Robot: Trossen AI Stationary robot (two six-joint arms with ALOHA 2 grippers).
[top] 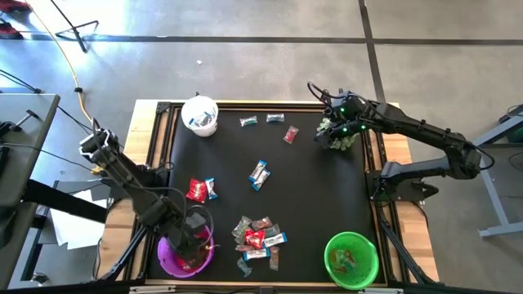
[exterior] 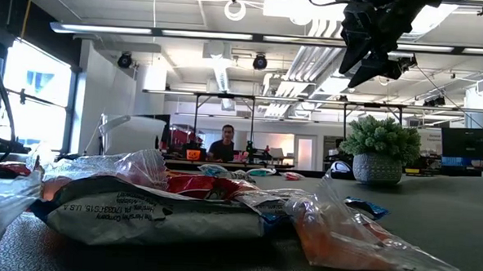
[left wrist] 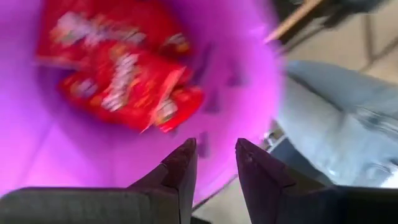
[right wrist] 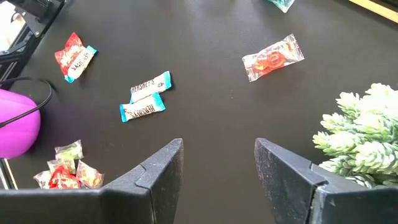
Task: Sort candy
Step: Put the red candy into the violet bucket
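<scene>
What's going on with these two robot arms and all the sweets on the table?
They are sorting candy into bowls. The left gripper hangs over the purple bowl, fingers apart, with red packets lying inside it. The right gripper waits open near the little plant. A pile of sweets still lies on the black mat, and a green bowl holds a few.

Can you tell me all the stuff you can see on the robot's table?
purple bowl: one, near left corner, red packets inside
green bowl: one, near right corner, some candy inside
white cup: one, far left
candy pile: many, mixed colours, near middle
loose candy: several, blue-white and red, scattered on the black mat
plant: one, pale green, far right
left gripper: over purple bowl, slightly open, empty
right gripper: beside plant, open, empty
</scene>
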